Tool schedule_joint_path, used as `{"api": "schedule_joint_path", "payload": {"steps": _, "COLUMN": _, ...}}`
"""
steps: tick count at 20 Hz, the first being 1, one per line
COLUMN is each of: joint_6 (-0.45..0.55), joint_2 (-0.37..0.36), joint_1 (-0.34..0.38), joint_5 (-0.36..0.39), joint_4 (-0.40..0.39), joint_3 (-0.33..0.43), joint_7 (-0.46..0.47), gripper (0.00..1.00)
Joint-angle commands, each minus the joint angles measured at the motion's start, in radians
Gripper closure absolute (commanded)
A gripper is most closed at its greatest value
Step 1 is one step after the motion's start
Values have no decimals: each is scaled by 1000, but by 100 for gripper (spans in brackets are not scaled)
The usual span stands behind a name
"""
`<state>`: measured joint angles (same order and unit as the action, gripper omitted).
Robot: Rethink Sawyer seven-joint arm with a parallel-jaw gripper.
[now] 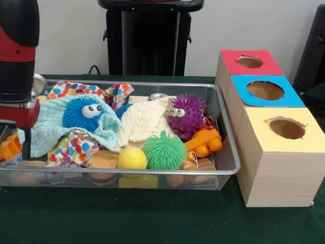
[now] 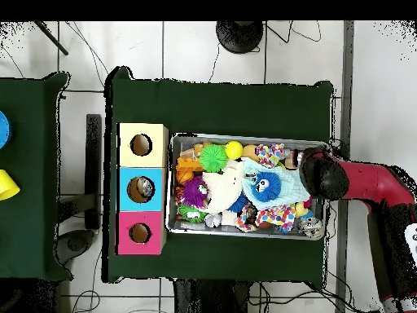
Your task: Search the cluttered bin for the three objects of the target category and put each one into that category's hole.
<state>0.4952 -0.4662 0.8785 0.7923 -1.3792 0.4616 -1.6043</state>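
The wire mesh bin (image 1: 229, 133) is full of toys and cloths; it also shows in the overhead view (image 2: 249, 138). A silvery can (image 1: 38, 84) lies in the bin's far left corner, just behind my arm, and shows overhead too (image 2: 312, 227). The rim of a second can (image 1: 158, 96) peeks out behind the cream cloth (image 1: 144, 121). Something silvery (image 2: 143, 189) lies inside the blue-surround hole (image 1: 265, 90). My gripper (image 1: 16, 138) hangs low over the bin's left end, beside the blue spiky ball (image 1: 84, 113). The overhead view hides it under the wrist (image 2: 324, 174).
Purple (image 1: 187, 114) and green (image 1: 163, 151) spiky balls, a smooth yellow ball (image 1: 131, 158), orange toys (image 1: 204, 142), a pale blue cloth (image 1: 51, 129) and dotted cloths fill the bin. Red-surround (image 1: 249, 61) and yellow-surround (image 1: 287, 127) holes flank the blue one on the wooden boxes.
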Motion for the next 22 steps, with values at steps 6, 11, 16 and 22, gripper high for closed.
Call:
{"api": "schedule_joint_path", "payload": {"steps": 6, "joint_6": -72, "joint_2": -12, "joint_1": -51, "joint_5": 82, "joint_4": -108, "joint_3": -63, "joint_7": 29, "gripper": 0}}
{"api": "schedule_joint_path", "payload": {"steps": 11, "joint_6": -62, "joint_2": -3, "joint_1": -60, "joint_5": 62, "joint_4": -86, "joint_3": -70, "joint_7": 28, "gripper": 0}}
{"api": "schedule_joint_path", "payload": {"steps": 16, "joint_6": -77, "joint_2": 31, "joint_1": -54, "joint_5": 47, "joint_4": -71, "joint_3": -71, "joint_7": 13, "gripper": 0}}
{"api": "schedule_joint_path", "payload": {"steps": 22, "joint_6": -64, "joint_2": 23, "joint_1": -53, "joint_5": 33, "joint_4": -78, "joint_3": -61, "joint_7": 26, "gripper": 0}}
